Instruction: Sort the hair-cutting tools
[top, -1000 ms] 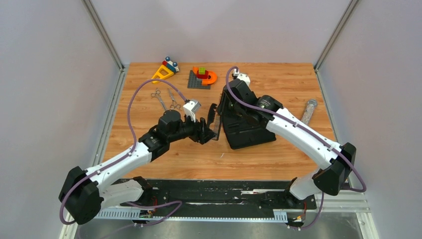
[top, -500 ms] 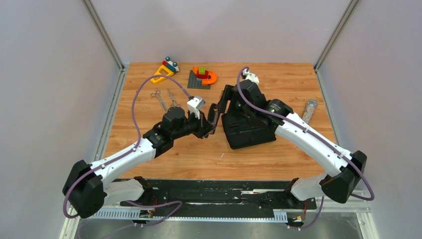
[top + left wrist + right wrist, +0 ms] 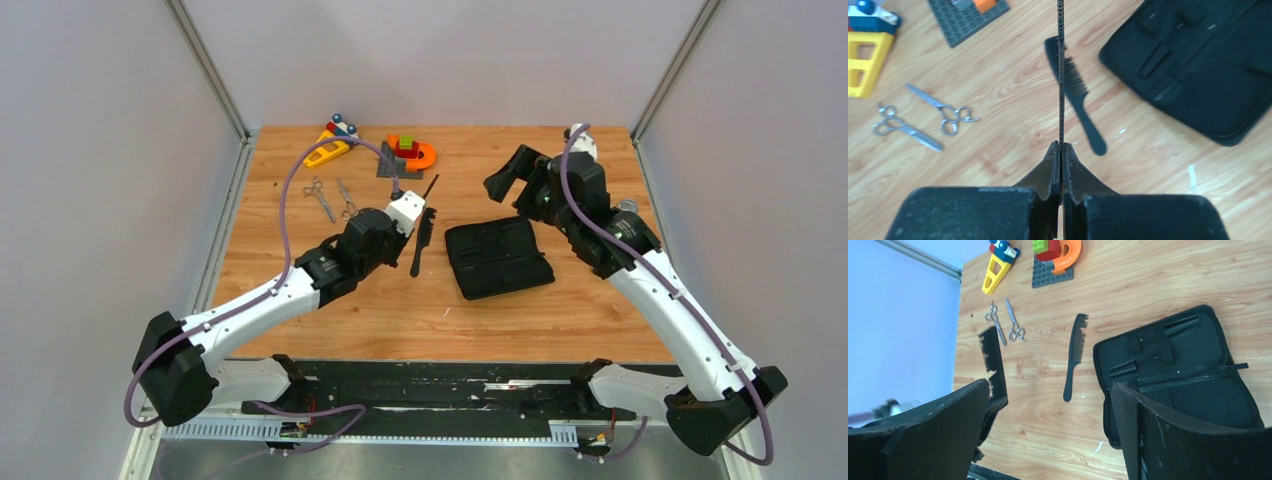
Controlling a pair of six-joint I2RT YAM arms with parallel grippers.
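The table (image 3: 450, 320) is smooth light wood (clear grain); scissors (image 3: 910, 131) are shiny metal; comb (image 3: 994, 356) matt black plastic; case (image 3: 1193, 385) black cloth; far blocks (image 3: 1076, 252) glossy coloured plastic.

Black comb (image 3: 993, 357), silver scissors (image 3: 909, 131), black case (image 3: 498, 257), wood-grain table (image 3: 560, 320).

Two pairs of silver scissors: the outer scissors (image 3: 910, 131) and the inner scissors (image 3: 938, 104). Two black combs — the lying comb (image 3: 1073, 355) and the held comb (image 3: 994, 362). One open black case (image 3: 1198, 390). Two toy-block builds — the yellow build (image 3: 994, 269) and the grey-plate build (image 3: 1044, 277). One clear tube (image 3: 630, 205), mostly hidden.
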